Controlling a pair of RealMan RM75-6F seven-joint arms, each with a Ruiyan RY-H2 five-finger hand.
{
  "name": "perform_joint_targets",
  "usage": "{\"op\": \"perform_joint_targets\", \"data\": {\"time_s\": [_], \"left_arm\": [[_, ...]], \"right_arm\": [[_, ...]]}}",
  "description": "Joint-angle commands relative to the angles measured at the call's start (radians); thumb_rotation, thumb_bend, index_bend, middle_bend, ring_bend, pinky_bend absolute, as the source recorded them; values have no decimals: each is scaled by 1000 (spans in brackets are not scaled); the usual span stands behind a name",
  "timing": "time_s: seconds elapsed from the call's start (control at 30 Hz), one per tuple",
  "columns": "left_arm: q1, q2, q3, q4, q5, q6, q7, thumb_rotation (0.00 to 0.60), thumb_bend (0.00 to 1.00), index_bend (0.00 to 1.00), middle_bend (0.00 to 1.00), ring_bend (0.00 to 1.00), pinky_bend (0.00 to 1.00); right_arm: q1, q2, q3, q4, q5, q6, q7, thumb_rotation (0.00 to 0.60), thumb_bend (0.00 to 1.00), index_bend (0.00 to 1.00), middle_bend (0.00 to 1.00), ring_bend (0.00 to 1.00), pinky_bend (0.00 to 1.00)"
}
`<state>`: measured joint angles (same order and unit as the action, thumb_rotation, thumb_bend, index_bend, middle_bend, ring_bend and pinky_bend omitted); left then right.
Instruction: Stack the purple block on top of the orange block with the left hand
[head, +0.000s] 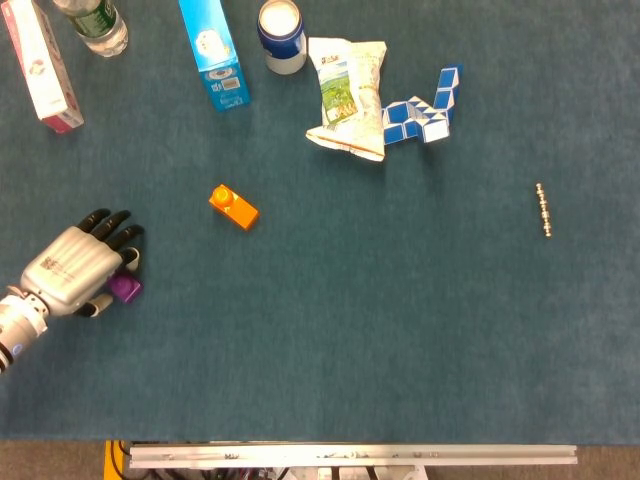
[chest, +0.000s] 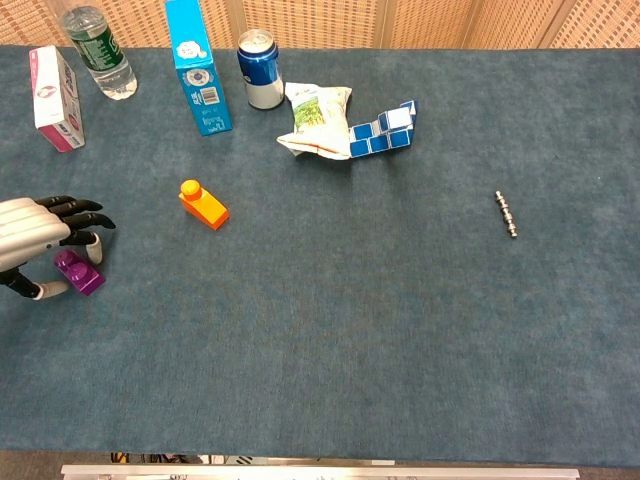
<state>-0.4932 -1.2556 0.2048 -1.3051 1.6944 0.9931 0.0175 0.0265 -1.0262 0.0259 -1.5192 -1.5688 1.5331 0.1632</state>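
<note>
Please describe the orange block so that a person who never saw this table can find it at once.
Start at the tall blue carton standing at the far edge of the blue table. Come straight toward the near edge to the orange block, lying alone. It is the only orange thing, with one round stud on top.

Along the far edge of the blue table (head: 400, 330) stand a pink box (head: 40, 65), water bottle (head: 92, 22), blue carton (head: 213, 52) and can (head: 281, 35). A snack bag (head: 348, 95) lies touching a blue-white twist puzzle (head: 425, 112); a small metal rod (head: 543, 210) sits alone toward three o'clock.
</note>
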Motion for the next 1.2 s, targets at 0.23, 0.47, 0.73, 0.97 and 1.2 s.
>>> {"op": "perform_joint_targets", "data": {"time_s": [0.23,0.47,0.73,0.97,1.2], "left_arm": [[5,-16,-5,15,2,18,-18,600,293,432,180,64,87],[6,-20,-11,16,9,41,-47,600,293,472,225,93,87],[-25,20,-27,-34,25,52,-57,600,293,468,226,94,87],[-69,67,-67,-117,17,35,-16,600,293,467,242,101,87],[-120,92,-117,-210,-26,-23,59,600,293,467,275,121,87]], "right_arm": [[-2,-1,0,3,-1,3,2,600,258,486,546,474,514],[-3,0,1,4,0,6,5,600,258,486,546,474,514],[0,-1,3,3,-1,2,3,600,258,486,546,474,514],[3,-2,3,2,-1,-3,1,600,258,486,546,474,514],[4,-7,2,10,2,-7,7,600,259,485,546,474,514]]}}
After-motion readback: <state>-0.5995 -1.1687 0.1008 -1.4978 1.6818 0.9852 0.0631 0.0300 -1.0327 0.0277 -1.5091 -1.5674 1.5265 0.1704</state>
